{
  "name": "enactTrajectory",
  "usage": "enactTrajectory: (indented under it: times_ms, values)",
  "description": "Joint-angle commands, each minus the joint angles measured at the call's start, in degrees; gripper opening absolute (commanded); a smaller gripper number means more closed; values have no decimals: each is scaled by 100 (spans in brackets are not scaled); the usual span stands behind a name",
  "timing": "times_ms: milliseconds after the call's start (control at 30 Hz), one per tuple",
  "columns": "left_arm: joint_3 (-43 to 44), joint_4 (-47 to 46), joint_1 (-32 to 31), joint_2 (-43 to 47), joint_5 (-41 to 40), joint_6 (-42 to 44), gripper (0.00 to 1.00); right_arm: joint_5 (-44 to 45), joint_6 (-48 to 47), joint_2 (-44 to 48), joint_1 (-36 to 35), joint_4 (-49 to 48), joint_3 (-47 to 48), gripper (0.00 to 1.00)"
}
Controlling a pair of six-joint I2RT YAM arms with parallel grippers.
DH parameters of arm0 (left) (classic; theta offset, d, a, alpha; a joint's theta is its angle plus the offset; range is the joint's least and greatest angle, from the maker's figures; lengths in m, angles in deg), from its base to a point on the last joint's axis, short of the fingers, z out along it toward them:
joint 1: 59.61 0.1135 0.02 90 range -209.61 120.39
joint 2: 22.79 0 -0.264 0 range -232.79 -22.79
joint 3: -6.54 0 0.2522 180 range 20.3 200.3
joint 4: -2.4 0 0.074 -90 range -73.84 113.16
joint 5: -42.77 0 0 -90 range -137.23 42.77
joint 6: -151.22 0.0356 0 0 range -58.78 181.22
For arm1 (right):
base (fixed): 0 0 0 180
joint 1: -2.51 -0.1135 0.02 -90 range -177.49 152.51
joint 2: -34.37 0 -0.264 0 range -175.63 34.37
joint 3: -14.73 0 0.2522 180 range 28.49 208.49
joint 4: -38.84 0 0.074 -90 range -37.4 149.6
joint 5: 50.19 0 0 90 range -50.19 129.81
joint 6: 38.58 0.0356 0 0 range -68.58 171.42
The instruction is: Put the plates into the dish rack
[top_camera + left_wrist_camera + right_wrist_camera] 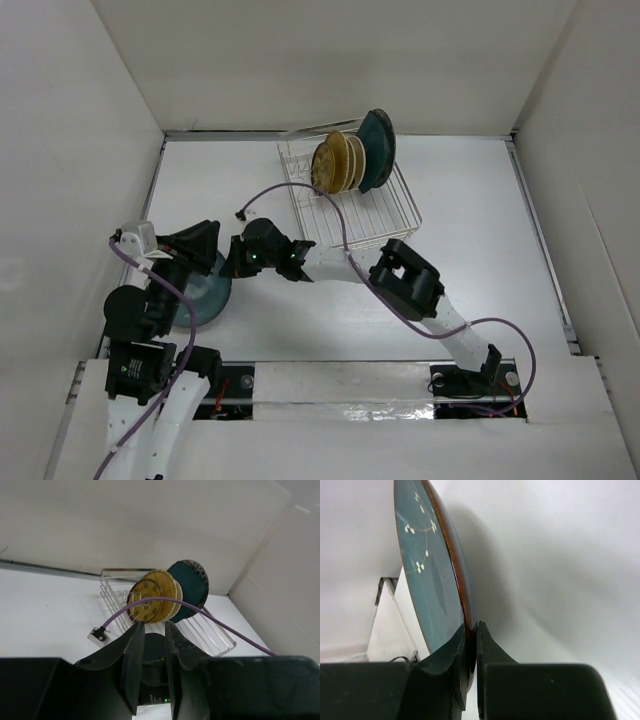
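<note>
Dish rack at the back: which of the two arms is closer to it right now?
Right. The right arm stretches along the dish rack's near edge, with the right gripper shut on a teal plate. The left arm sits well off to the rack's left.

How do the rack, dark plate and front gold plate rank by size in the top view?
Largest: rack.
Then: dark plate.
Smallest: front gold plate.
Both plates stand nearly edge-on, so their gap is unsure.

Left arm (150, 300) hides part of the teal plate (216, 292).
</note>
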State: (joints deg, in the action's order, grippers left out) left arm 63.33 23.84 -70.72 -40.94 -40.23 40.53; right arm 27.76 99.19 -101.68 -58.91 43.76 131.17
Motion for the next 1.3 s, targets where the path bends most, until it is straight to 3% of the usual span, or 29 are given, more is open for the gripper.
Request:
enactTrajectory:
  times_ms: [0,133,200,333,500,967,1267]
  values:
    - [452,-241,30,171,91,-76,21,562,-399,1413,201,-1059,52,0]
    - [418,-197,30,259,73,-137,27,1178,-1066,2509,692,-822,-658,0]
    - [225,-285,30,277,125,-198,27,1904,-1374,2802,1034,-418,-740,0]
    - [-276,-522,30,234,205,-225,28,3172,-2383,3207,1474,547,-425,0]
    - [-628,-636,30,128,73,47,29,4656,-3254,3041,1888,1058,164,0]
    - [-778,-680,30,-39,337,206,30,5898,-4249,1653,2056,1622,1948,0]
    - [-761,-680,30,-74,345,223,31,6092,-4381,1116,1653,1649,1976,0]
